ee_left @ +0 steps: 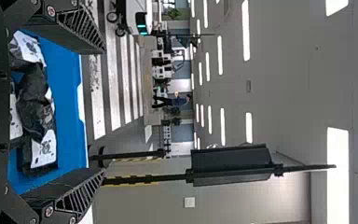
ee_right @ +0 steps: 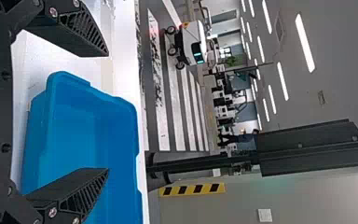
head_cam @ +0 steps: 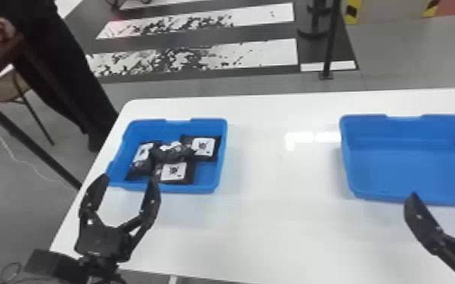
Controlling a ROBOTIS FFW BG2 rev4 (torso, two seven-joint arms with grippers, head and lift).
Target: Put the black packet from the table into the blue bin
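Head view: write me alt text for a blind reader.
Black packets lie in a blue bin on the left of a white table, with a second blue bin on the right. Nearer are the left gripper and right gripper, both open.

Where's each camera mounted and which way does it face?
Head view: robot's head, looking forward and down at the table; left claw and right claw show.
Left wrist view: left wrist, past its claw over the left bin and packets, into the room.
Right wrist view: right wrist, past its claw over the right bin, into the room.
Shared by both wrist views: striped floor.
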